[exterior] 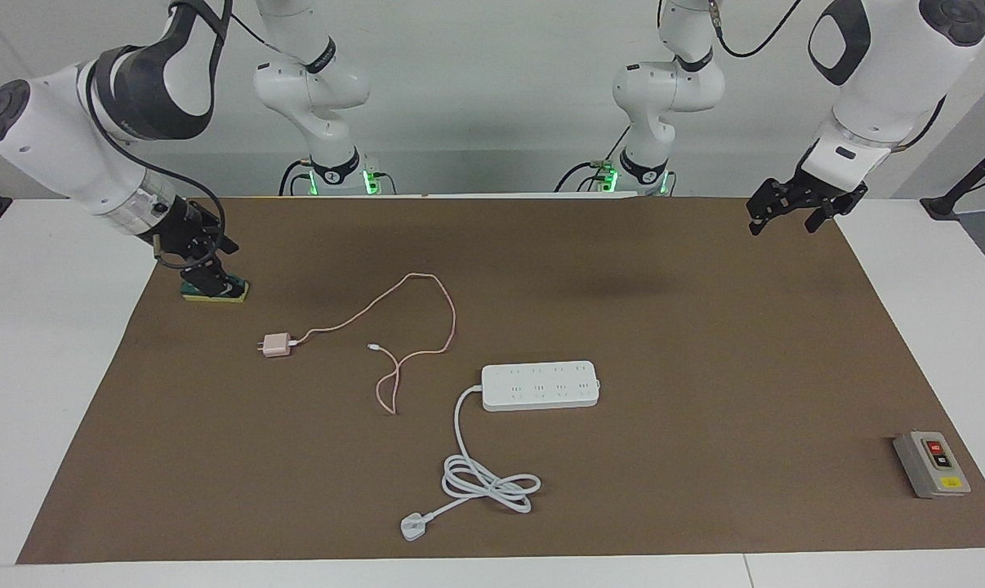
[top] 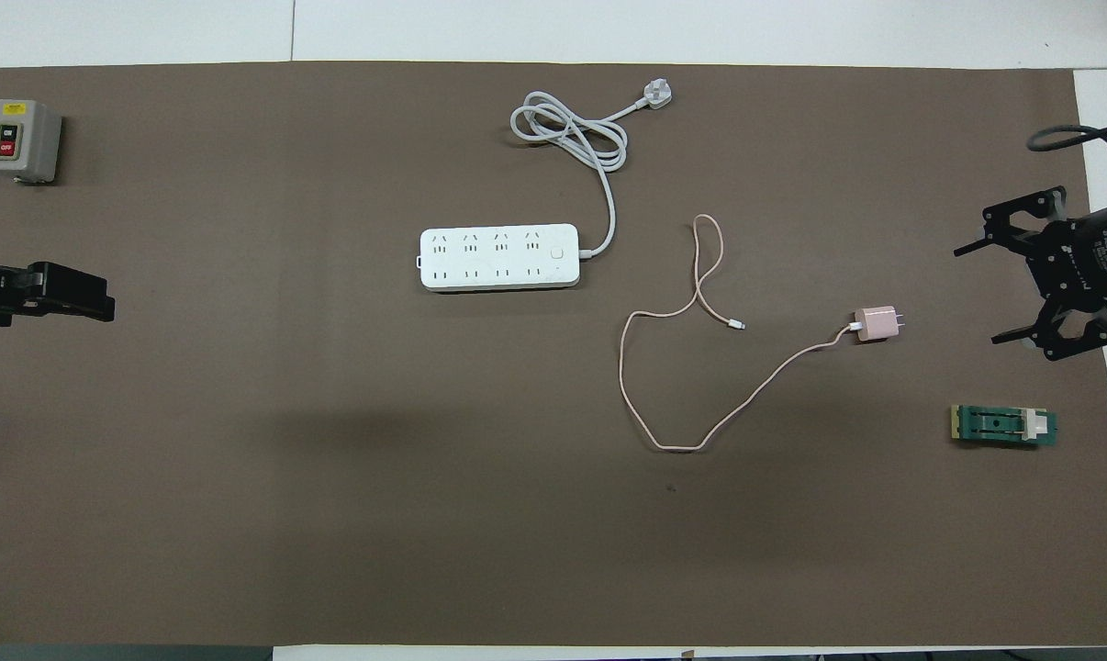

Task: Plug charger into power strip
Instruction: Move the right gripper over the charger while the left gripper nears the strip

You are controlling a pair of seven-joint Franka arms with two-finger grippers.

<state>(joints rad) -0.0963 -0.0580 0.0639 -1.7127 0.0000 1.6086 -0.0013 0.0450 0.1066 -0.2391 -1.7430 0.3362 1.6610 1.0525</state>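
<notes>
The grey switch box [top: 23, 140] reads ON and OFF (farther than the power strip [top: 499, 258]). Left end effector [top: 67, 294] and right end effector [top: 1003, 292] both gape.

Smooth white plastic power strip [exterior: 540, 385] and pale pink plastic charger [exterior: 277, 345] lie on a matt brown mat [exterior: 705, 343] — paper-like, uncreased.

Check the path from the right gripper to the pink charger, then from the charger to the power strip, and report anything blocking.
Nothing visible blocks either stretch. Bare mat lies between the open right gripper and the small pale pink cube-shaped charger. Only its thin pink cable loops toward the long white power strip.
</notes>
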